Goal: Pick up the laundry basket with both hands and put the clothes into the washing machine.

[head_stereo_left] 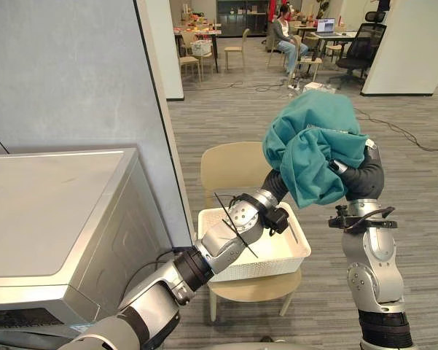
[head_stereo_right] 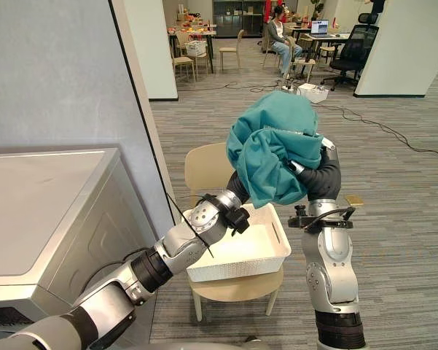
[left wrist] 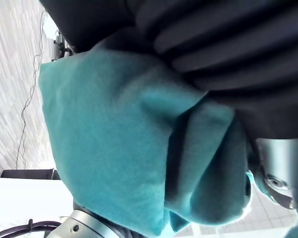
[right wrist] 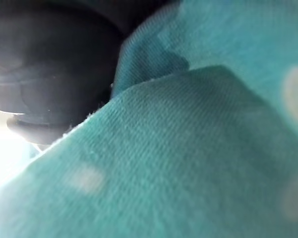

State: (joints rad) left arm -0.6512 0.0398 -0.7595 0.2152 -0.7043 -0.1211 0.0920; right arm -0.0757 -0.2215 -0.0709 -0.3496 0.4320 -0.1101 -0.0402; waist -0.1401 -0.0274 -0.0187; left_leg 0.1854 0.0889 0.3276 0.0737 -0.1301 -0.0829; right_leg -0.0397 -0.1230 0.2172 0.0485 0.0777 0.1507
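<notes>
Fingers [head_stereo_left: 339, 166] of the right hand [head_stereo_left: 363, 181] are sunk into the folds of the teal cloth [head_stereo_left: 310, 142]. One silver finger shows between two folds, curled into the fabric, so this hand has the cloth in its grasp. The right wrist view shows the same teal weave lying close against the hand's dark cover.

The left hand [left wrist: 228, 54] meets the bundle from the opposite side. The cloth hides everything past its dark ribbed cover, and it cannot be told whether this hand grips or merely presses. The cloth is bunched into a rounded bundle, held in the air between the two hands and touching both.

Directly below the fingers, well apart from them, the white laundry basket [head_stereo_left: 273, 264] sits on the seat of a pale wooden chair [head_stereo_left: 229, 168]. The chair's backrest rises behind the basket and below the bundle. The left forearm crosses over the basket's left rim.

The washing machine [head_stereo_left: 51, 211] stands to the left of the fingers and lower, its flat grey top facing up, beside a grey partition wall [head_stereo_left: 65, 73]. Far beyond the fingers, across grey carpet [head_stereo_left: 415, 189], a person [head_stereo_left: 283, 36] sits at a table near a black office chair [head_stereo_left: 361, 47].
</notes>
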